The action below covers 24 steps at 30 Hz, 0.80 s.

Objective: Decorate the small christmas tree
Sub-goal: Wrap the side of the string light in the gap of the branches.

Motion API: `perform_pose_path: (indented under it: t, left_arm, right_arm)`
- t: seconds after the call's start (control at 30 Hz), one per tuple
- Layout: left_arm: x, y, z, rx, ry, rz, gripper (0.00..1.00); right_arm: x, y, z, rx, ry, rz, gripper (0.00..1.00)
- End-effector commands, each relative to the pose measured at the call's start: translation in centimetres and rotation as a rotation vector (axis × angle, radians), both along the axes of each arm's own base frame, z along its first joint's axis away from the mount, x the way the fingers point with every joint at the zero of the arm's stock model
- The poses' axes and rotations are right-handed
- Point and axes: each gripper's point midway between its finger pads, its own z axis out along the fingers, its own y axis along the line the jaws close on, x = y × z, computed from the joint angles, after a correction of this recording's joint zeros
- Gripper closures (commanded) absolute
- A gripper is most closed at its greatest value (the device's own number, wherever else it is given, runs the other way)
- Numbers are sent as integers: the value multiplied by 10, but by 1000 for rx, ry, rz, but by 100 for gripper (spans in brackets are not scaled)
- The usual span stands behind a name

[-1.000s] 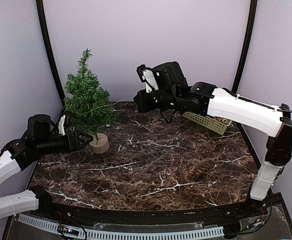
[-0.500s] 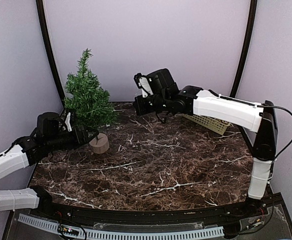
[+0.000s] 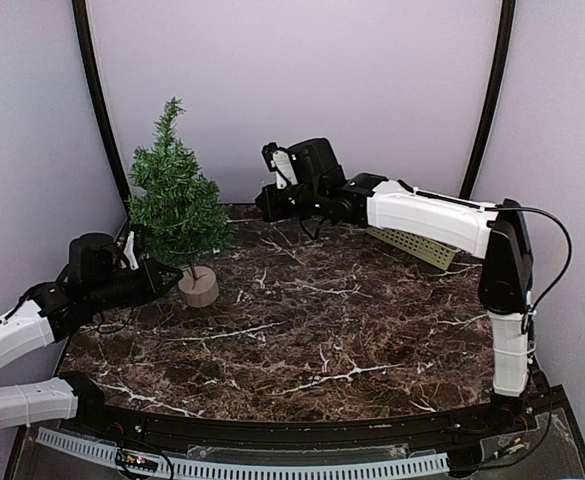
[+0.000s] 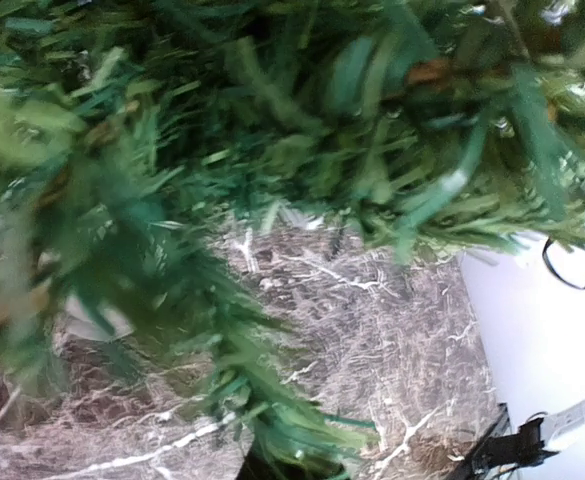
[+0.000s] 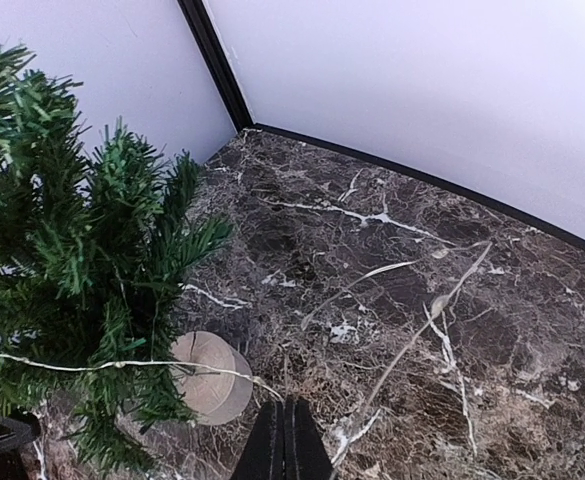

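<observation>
Dark marble table is occupied at its far left by the small christmas tree, upright. The right gripper is pinched together on a pale strand led across its branches; the left gripper, under the foliage, cannot be judged

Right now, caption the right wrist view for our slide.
Thin strand runs from the small christmas tree to the shut right tool, above marble table.
</observation>
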Motion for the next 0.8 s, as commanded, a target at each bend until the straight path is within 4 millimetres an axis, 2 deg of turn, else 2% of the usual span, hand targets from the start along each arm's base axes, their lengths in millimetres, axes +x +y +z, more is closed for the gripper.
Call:
perform_pose_path:
  t: [0.0, 0.17, 0.27, 0.43, 0.53, 0.57, 0.67, 0.73, 0.77]
  left_arm:
    - [-9, 11, -12, 45, 21, 28, 97]
    - [-11, 26, -11, 134, -24, 37, 100]
    - [-5, 44, -8, 165, -45, 66, 100]
    - [5, 62, 3, 151, -87, 54, 100]
    - [14, 68, 12, 181, -113, 34, 100]
    - [18, 72, 8, 203, -104, 32, 100]
    - [29, 81, 14, 249, -109, 46, 98]
    - [36, 90, 16, 276, -106, 69, 93]
    - [39, 95, 16, 291, -102, 88, 87]
  right_arm:
    - [12, 16, -3, 55, -10, 35, 100]
    - [0, 20, -22, 53, 34, 93, 100]
    - [-16, 14, -26, 51, 45, 122, 100]
    - [-50, 3, -42, 15, 81, 164, 100]
    - [-76, 10, -44, 2, 88, 213, 100]
    - [-86, 14, -43, -2, 87, 231, 100]
    - [-107, 25, -42, -7, 90, 271, 100]
    - [-117, 32, -41, 2, 94, 293, 100]
    - [-121, 36, -40, 9, 95, 303, 100]
